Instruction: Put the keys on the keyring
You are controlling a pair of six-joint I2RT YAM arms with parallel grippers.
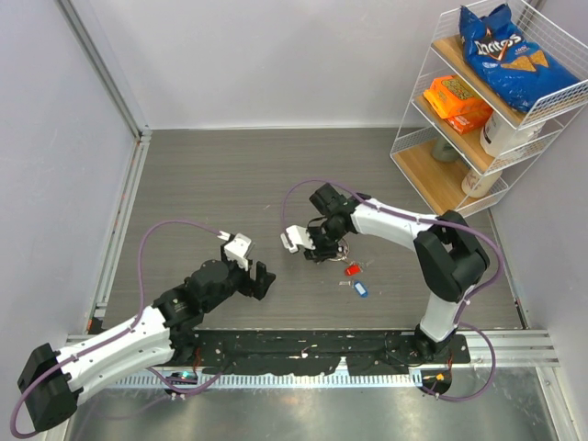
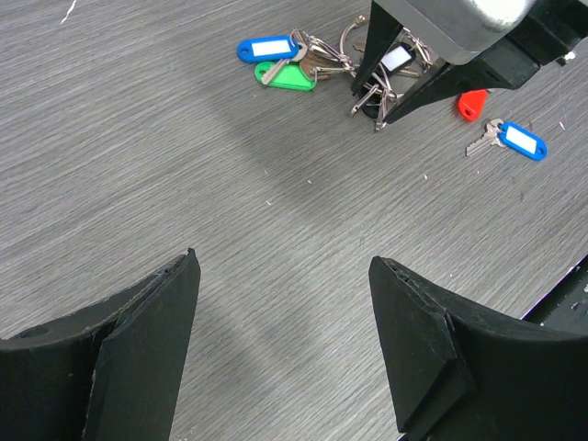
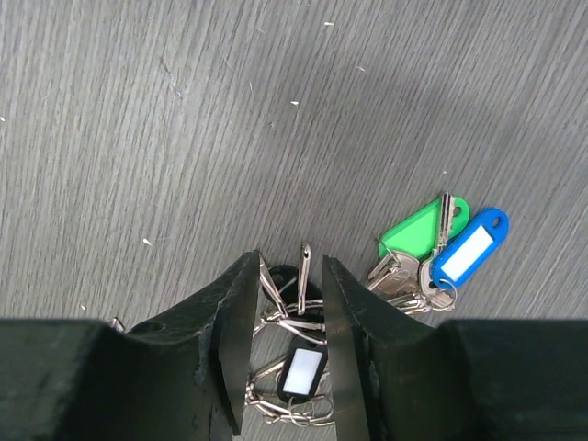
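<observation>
My right gripper (image 3: pixel 290 259) stands over a tangle of silver keys (image 3: pixel 301 266), thin wire keyring loops (image 3: pixel 280 318) and a black tag (image 3: pixel 303 372). Its jaws are a narrow gap apart around this bunch, so it is open; one key blade leans on the left finger (image 3: pixel 237 312). A green-tagged key (image 3: pixel 413 231) and a blue-tagged key (image 3: pixel 469 246) lie just left of it. From above, the right gripper (image 1: pixel 323 250) has a red tag (image 1: pixel 352 270) and a blue-tagged key (image 1: pixel 360 290) lying apart nearby. My left gripper (image 1: pixel 260 280) hovers wide open and empty (image 2: pixel 284 259), left of the bunch.
A white wire shelf (image 1: pixel 478 110) with snack bags and jars stands at the back right. Grey walls close the table on the left and far sides. A black rail (image 1: pixel 303 349) runs along the near edge between the arm bases.
</observation>
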